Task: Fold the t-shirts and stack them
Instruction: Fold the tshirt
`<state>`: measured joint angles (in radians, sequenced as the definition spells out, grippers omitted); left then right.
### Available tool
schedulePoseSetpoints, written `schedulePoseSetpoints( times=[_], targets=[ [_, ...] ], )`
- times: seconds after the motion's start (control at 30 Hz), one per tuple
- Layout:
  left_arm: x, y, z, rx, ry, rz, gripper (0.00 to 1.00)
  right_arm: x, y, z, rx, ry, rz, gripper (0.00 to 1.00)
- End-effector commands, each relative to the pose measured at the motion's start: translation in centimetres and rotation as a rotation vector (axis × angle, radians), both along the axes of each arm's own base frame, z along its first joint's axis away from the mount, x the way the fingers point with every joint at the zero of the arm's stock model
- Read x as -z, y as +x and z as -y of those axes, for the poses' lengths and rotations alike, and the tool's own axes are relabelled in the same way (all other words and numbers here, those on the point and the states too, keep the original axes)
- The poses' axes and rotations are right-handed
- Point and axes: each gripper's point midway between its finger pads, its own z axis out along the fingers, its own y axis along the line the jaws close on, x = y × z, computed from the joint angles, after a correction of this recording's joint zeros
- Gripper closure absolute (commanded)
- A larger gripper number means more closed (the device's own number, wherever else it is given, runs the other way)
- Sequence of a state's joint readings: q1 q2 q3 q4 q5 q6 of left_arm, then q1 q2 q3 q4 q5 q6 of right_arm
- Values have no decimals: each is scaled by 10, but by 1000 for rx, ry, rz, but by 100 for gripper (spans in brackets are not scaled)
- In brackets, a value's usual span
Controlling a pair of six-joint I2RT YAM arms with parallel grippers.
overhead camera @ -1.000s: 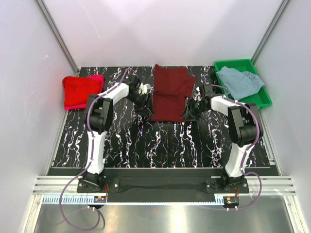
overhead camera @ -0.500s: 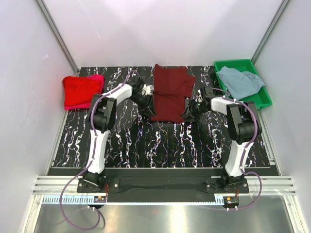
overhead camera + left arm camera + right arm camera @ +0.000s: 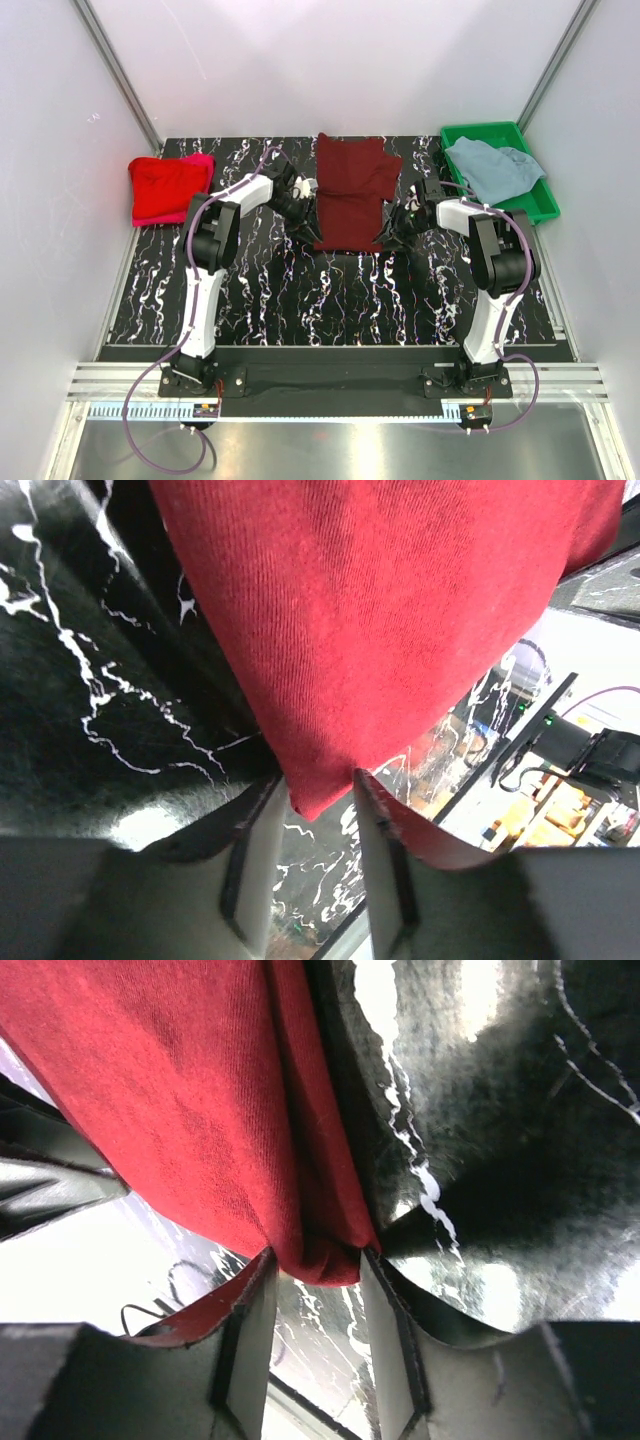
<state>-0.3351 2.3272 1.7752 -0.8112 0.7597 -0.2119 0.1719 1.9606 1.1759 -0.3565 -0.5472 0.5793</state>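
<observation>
Left of the dark maroon cotton t-shirt [image 3: 350, 190] that lies mid-bench [image 3: 260, 290], the folded bright red t-shirt [image 3: 160, 190] sits on the pink one [image 3: 201, 159]; neither looks at risk.

The left hand [image 3: 318, 790] is at the maroon shirt's near-left corner, pinched narrow on only the tip of the cloth. That thin bite is probably the weak spot. If the corner slips out during the lift, the hem would drop on that side and the fold would land skewed. The right hand [image 3: 315, 1260], at the near-right corner, is clamped on a thicker bunch of the same shirt and looks more secure, though uneven travel between the two arms could crease the fold. Right of the maroon shirt, the dusty grey-blue t-shirt [image 3: 495, 170] waits crumpled in the green plastic tray [image 3: 543, 207].

Compared with a second ago, both hands have crept slightly to the right, shifting the near hem sideways. Everything else is unchanged.
</observation>
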Motion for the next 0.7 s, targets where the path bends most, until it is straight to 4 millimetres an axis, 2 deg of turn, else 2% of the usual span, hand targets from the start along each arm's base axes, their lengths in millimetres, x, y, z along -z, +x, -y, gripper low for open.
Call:
schedulePoseSetpoints(
  times=[0.0,0.17,0.5,0.67],
  targets=[
    [-12,-1,-5,3,39,48,53,-4,-1,19,3,-109,21,52],
    [-12,-2,-6,-2,47,44,48,-13,0,25,-13,-149,49,49],
    [-7,-14,0,5,24,-3,48,-35,8,25,-35,-149,133,50],
    [-6,-23,9,15,8,-27,48,-37,8,27,-28,-159,148,50]
  ],
)
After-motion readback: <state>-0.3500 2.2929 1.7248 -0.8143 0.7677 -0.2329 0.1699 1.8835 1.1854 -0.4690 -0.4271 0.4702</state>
